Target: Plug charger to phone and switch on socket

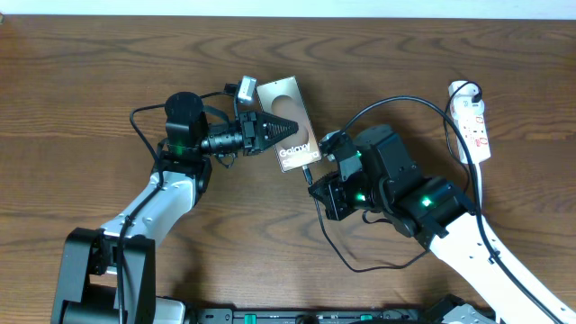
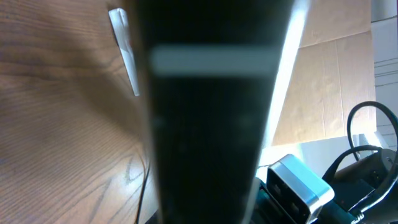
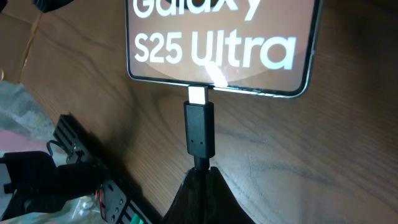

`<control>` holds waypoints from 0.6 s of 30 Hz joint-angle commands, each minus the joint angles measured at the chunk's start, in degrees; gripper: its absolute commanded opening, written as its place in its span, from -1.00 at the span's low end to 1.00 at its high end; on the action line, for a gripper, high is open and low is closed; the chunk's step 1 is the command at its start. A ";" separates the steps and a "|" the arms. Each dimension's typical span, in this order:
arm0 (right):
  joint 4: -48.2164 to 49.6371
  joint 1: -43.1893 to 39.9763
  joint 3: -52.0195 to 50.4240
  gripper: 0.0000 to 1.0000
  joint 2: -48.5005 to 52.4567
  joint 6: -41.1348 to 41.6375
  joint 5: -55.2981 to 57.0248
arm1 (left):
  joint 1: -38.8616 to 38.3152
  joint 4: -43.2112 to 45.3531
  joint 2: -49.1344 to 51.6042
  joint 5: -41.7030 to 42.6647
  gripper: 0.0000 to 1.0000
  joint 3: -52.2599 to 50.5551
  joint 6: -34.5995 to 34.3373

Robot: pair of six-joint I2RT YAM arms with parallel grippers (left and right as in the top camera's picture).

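Note:
The bronze phone (image 1: 286,101) is held up above the table's centre with its white "Galaxy" lettering towards the right arm. In the right wrist view the phone (image 3: 217,43) reads "S25 Ultra". My left gripper (image 1: 284,128) reaches over the phone from the left and is shut on it. In the left wrist view a dark blurred slab (image 2: 211,124) fills the middle. My right gripper (image 3: 202,180) is shut on the charger's black connector (image 3: 199,132). The connector's metal tip meets the phone's bottom edge. In the overhead view the right gripper (image 1: 312,176) sits just below the phone. The white socket strip (image 1: 473,121) lies at the far right.
The charger's black cable (image 1: 396,101) arcs from the right arm over to the socket strip, and another loop (image 1: 360,266) lies on the table near the front. The strip's white cord (image 1: 477,184) runs down behind the right arm. Cardboard (image 2: 336,87) shows in the left wrist view.

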 commanded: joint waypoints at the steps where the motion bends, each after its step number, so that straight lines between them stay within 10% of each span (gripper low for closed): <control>1: 0.15 0.39 0.76 -0.98 -0.90 -1.09 1.22 | 0.11 0.68 -0.59 1.79 -0.85 1.03 1.42; 18: -0.92 2.23 0.76 -0.98 -0.66 -0.15 1.75 | 0.11 0.68 -0.59 1.79 -0.85 1.03 1.40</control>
